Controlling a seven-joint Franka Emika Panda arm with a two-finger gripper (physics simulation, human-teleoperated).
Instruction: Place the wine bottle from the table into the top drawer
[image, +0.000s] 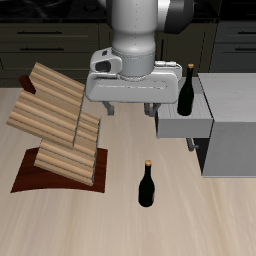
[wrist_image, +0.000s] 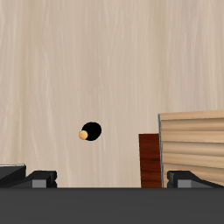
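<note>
The wine bottle (image: 147, 185) stands upright on the table (image: 60, 225) well in from its front edge, dark with a tan cork. In the wrist view the wine bottle (wrist_image: 90, 132) shows end-on from above, below the gripper and apart from it. My gripper (image: 135, 108) hangs high over the table, farther back than this bottle, open with nothing between its fingers (wrist_image: 39, 178). The top drawer (image: 182, 123) juts out of the grey cabinet (image: 232, 130) as a light-grey box, just beside the gripper.
A look-alike dark bottle (image: 187, 90) stands inside the open drawer. A slatted wooden rack (image: 58, 125) on a dark red-brown base fills the other side of the table; the rack (wrist_image: 194, 144) also shows in the wrist view.
</note>
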